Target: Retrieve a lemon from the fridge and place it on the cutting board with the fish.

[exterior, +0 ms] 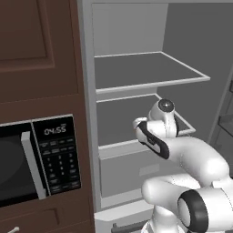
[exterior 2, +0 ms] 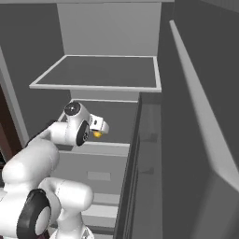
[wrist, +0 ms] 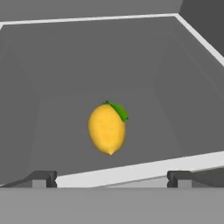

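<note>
Yellow lemon point(wrist: 106, 128), small green leaf

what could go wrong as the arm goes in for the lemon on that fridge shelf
1. The lemon lies loose on a flat shelf; a finger of the open gripper clipping it off-centre could roll it toward the back of the fridge.
2. The lemon sits beyond the shelf's white front edge, so a low approach might catch the fingers on that edge.
3. The shelf above hangs close over the hand, leaving little room to lift the fruit out.
</note>
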Motion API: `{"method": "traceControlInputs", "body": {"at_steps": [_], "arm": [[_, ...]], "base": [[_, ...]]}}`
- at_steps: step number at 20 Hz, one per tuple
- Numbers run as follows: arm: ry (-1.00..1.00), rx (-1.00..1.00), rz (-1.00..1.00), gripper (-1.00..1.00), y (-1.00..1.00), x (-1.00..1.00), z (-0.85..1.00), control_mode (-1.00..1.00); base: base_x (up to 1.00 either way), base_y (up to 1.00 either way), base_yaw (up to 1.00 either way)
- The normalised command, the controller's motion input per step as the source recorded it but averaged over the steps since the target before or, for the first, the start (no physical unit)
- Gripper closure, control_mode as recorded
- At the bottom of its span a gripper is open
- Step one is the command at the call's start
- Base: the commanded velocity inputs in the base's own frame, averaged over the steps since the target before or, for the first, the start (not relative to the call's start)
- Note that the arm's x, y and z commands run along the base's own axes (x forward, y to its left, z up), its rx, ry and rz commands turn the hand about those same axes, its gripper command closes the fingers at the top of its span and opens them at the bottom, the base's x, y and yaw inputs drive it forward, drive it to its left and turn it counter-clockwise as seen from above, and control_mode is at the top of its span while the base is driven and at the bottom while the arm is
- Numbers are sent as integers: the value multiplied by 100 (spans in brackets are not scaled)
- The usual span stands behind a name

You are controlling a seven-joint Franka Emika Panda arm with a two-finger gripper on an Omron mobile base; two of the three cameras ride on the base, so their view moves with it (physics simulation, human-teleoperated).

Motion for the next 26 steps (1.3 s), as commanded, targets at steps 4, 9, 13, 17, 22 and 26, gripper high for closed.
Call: {"method": "traceControlInputs", "body": {"at_steps": [4,9,13,17,22,26], "arm": [[0,0,0,-100,0,48,-18,-100],[1,0,0,-100,0,35,-20,-100],[4,0,0,-100,0,23,-18,-100],[2,0,0,-100,0,26,-16,-100],[8,0,0,-100,0,13,-18,-100],[8,0,0,-100,1,4,-17,-100]], "base": [[0,0,0],[0,0,0],[0,0,0],[0,0,0],[0,0,0],[0,0,0]]}}
